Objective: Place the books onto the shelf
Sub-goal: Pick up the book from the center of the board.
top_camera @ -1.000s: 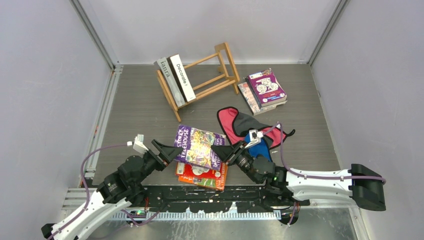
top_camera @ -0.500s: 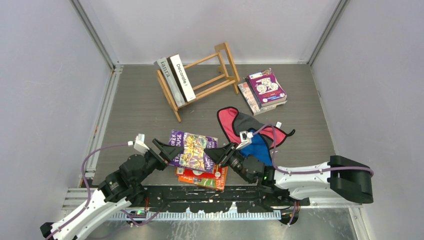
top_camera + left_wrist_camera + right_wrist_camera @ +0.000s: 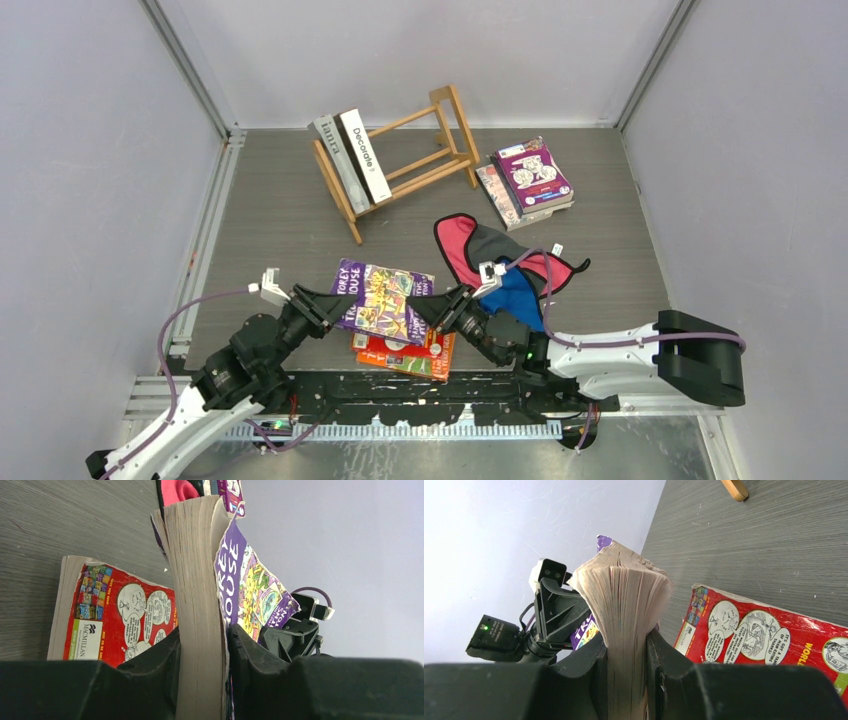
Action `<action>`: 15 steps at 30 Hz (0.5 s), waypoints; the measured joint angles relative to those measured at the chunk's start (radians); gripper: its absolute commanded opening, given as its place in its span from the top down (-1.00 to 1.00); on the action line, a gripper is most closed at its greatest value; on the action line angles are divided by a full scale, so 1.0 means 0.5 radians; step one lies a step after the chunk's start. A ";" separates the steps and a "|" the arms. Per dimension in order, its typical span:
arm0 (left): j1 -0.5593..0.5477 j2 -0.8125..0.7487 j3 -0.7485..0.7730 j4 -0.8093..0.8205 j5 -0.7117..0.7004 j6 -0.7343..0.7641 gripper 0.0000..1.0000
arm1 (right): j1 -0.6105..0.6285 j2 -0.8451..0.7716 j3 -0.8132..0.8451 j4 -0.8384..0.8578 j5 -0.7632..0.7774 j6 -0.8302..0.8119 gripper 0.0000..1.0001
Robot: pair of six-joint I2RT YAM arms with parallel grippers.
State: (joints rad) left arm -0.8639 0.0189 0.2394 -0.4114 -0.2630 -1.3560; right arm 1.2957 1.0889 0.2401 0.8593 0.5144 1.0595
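Purple paperback [image 3: 385, 300], thick yellowed page block, pinched at opposite edges by left claw [image 3: 338, 303] and right claw [image 3: 428, 305]

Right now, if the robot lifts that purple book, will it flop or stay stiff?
Probably a bit floppy: the purple book is a thick paperback, and its pages fan out above the right gripper. It likely won't sag much, since the left gripper pinches the other edge. Its thin cover could curl.

One shelf [image 3: 445, 155]. Two shelved books [image 3: 352, 155], purple book [image 3: 385, 297], red book [image 3: 405, 356], far stack [image 3: 532, 180] uncounted. One cloth [image 3: 460, 247].
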 measured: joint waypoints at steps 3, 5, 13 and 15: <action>0.000 0.017 0.012 0.004 -0.004 0.008 1.00 | 0.000 -0.008 -0.005 -0.006 0.000 0.008 0.94; 0.000 0.043 0.032 0.006 -0.005 0.014 1.00 | -0.002 -0.026 -0.006 -0.028 0.000 0.011 0.72; -0.012 0.359 0.278 -0.029 -0.005 0.131 1.00 | -0.004 -0.266 0.008 -0.379 0.023 -0.080 0.02; -0.012 0.413 0.339 -0.042 -0.025 0.175 1.00 | -0.004 -0.347 0.008 -0.503 0.049 -0.122 -0.01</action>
State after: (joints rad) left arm -0.8700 0.2253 0.4088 -0.4324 -0.2756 -1.2682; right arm 1.2938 0.9154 0.2443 0.6079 0.5388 0.9985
